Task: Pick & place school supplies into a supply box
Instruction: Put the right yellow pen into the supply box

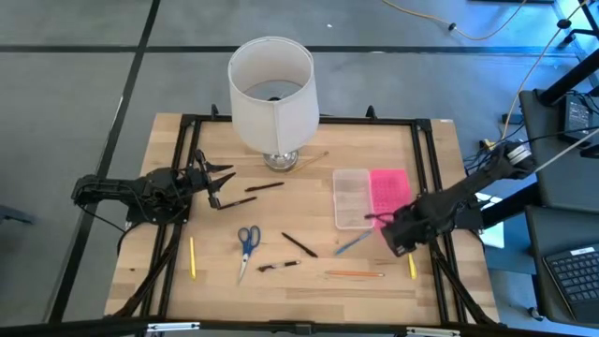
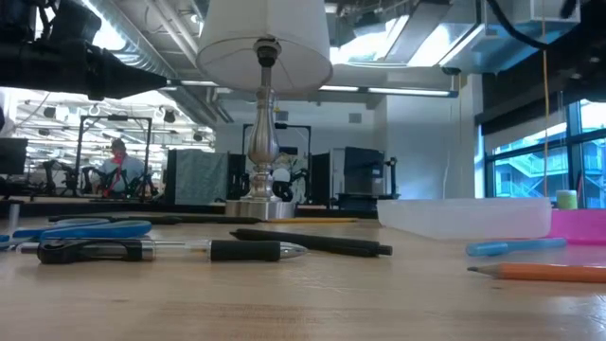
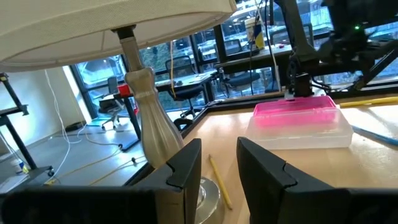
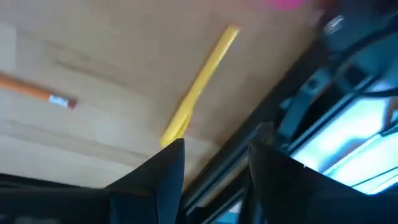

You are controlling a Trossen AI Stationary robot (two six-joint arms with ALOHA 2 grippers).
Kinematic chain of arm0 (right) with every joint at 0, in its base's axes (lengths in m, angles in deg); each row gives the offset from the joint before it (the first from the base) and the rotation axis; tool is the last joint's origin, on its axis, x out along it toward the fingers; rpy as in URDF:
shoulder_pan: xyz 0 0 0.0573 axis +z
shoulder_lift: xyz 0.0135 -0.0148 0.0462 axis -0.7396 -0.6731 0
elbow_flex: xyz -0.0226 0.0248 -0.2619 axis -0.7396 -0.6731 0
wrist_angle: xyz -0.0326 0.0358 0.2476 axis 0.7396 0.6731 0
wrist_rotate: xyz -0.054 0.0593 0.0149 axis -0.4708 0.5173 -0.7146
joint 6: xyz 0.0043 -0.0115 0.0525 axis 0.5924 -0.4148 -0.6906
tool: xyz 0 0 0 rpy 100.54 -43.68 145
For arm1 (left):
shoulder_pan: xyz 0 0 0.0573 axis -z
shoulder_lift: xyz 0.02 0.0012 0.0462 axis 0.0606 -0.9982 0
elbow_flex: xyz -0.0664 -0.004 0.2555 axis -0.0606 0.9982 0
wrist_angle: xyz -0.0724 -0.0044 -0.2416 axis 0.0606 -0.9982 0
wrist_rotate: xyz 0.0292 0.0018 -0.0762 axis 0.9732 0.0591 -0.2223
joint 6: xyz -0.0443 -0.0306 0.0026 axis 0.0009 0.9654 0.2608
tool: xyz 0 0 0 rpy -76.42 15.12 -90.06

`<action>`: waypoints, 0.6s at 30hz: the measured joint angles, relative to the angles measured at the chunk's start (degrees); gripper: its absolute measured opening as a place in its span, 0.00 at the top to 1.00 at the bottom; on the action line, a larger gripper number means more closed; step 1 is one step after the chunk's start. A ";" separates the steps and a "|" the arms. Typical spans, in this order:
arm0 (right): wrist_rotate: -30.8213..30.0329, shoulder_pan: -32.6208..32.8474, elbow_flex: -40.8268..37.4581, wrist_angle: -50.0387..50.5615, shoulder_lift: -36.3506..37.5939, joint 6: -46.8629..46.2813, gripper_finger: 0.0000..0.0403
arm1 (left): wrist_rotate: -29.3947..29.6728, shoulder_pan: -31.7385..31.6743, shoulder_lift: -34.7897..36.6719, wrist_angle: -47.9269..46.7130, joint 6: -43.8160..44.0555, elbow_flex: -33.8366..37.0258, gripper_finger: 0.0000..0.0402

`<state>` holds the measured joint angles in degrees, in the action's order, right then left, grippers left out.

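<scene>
Right gripper (image 4: 211, 165) hovers w/ fingers part-open, empty, yellow pencil (image 4: 200, 85) on the table just ahead of the tips: prob light, stiff, rolls easy, so you pinch mid-shaft, square across it.

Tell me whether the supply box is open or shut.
Open: the supply box has its pink lid folded out flat beside the clear tray, which looks empty.

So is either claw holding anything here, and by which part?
Nothing is held. The left claw is open and empty near the lamp; the right claw is open above a yellow pencil.
</scene>
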<state>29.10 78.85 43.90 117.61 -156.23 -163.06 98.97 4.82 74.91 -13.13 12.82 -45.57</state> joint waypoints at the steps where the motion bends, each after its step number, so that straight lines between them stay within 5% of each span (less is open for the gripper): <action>1: 0.12 1.30 0.00 -1.44 -0.93 -1.18 0.55 | 0.01 0.00 -0.01 0.00 -0.02 0.01 0.76; 18: -3.65 14.10 -0.02 -10.73 -7.53 -19.48 0.55 | 0.04 0.00 0.00 0.00 -0.07 -0.01 0.76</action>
<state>25.45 92.95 43.87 106.88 -163.76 -182.54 99.02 4.82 74.91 -13.13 12.76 -45.58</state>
